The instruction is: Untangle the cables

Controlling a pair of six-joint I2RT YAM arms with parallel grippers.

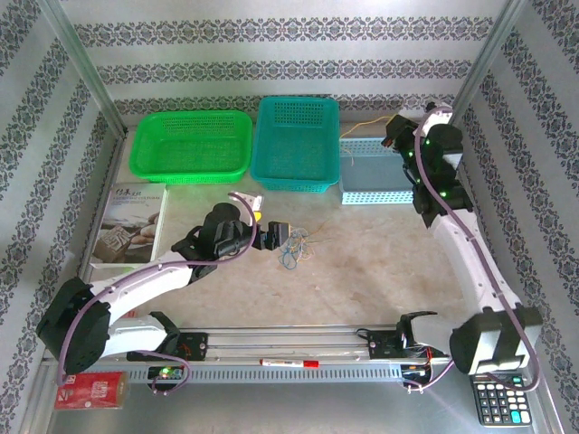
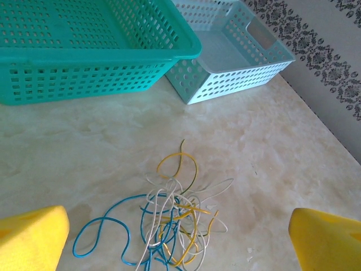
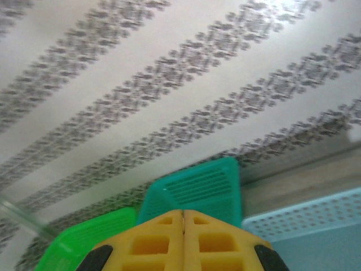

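Well, the counter (image 1: pixel 380 271) is mottled beige, stone-like, and walled in by striped damask wallpaper (image 1: pixel 289 54). Three baskets line its far edge: the green basket (image 1: pixel 190 145), the teal basket (image 1: pixel 297 143) and the pale blue basket (image 1: pixel 375 172). One booklet (image 1: pixel 127 226) lies at the left edge, one red packet (image 1: pixel 89 391) sits at the near left corner and one calculator (image 1: pixel 500 400) at the near right. Their print is too small to read. My left claw (image 2: pixel 180 240) is spread wide, with most of the cables (image 2: pixel 169 220) in one tangle mid-counter between its fingertips. My right claw (image 3: pixel 183 217), pressed together, hangs by the pale blue basket.

Left gripper (image 1: pixel 279 237) low, jaws wide, right gripper (image 3: pixel 183 214) raised, jaws together
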